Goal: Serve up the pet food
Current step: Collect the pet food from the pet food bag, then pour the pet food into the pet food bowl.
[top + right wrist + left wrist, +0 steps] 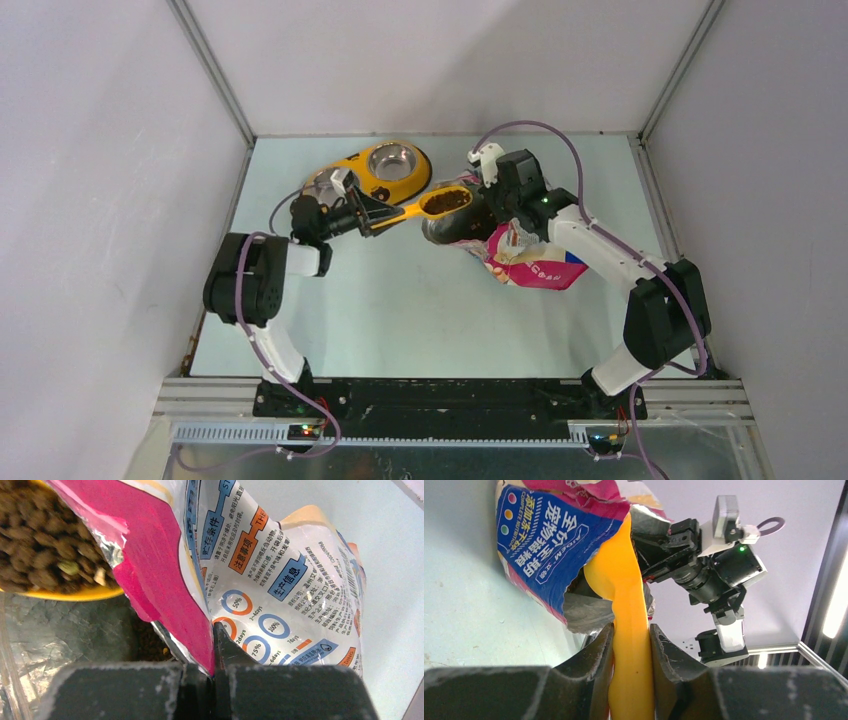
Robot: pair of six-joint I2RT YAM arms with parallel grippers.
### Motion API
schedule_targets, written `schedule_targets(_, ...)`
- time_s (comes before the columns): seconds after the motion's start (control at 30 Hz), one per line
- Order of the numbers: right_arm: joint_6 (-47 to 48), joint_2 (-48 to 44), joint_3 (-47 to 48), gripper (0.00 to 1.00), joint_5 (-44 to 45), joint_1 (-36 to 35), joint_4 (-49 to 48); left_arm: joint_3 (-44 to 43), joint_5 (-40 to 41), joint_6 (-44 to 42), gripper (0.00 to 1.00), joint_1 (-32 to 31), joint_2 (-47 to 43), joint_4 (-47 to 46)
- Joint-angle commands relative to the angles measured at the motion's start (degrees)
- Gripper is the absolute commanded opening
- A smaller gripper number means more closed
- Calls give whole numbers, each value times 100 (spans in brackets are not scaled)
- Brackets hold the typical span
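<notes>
The blue-and-pink pet food pouch (528,258) lies on the table at centre right, its open foil mouth facing left. My right gripper (497,212) is shut on the pouch's pink top edge (170,580). My left gripper (378,214) is shut on the handle of an orange scoop (443,202); its bowl is full of brown kibble (35,550) and hangs just outside the pouch mouth. More kibble (147,642) lies inside the pouch. In the left wrist view the scoop handle (629,630) runs between my fingers toward the pouch (549,545).
The yellow double feeder (385,168) with two steel bowls stands at the back, just behind my left gripper; the right bowl (392,158) looks empty. White walls enclose the table on three sides.
</notes>
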State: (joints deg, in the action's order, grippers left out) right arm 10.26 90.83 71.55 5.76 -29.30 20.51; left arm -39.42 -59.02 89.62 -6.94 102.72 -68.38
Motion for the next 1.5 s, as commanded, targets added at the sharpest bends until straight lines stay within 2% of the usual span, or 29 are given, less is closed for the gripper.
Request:
schedule_targets(0.0, 42, -30, 75, 0, 225, 188, 185, -81, -26, 141, 0, 302, -369, -466)
schedule_targets(0.23, 40, -35, 61, 0, 239, 226, 181, -33, -28, 201, 0, 518, -485, -523)
schedule_targets(0.77, 3, 0, 68, 0, 451, 367, 105, 92, -46, -217, 0, 676, -810, 52)
schedule_targets(1.03, -29, 129, 70, 0, 854, 494, -73, 105, -56, -115, 0, 669, -850, -127)
schedule_targets(1.47, -95, 549, 198, 0, 948, 546, -25, 86, -90, 363, 0, 668, -849, -791)
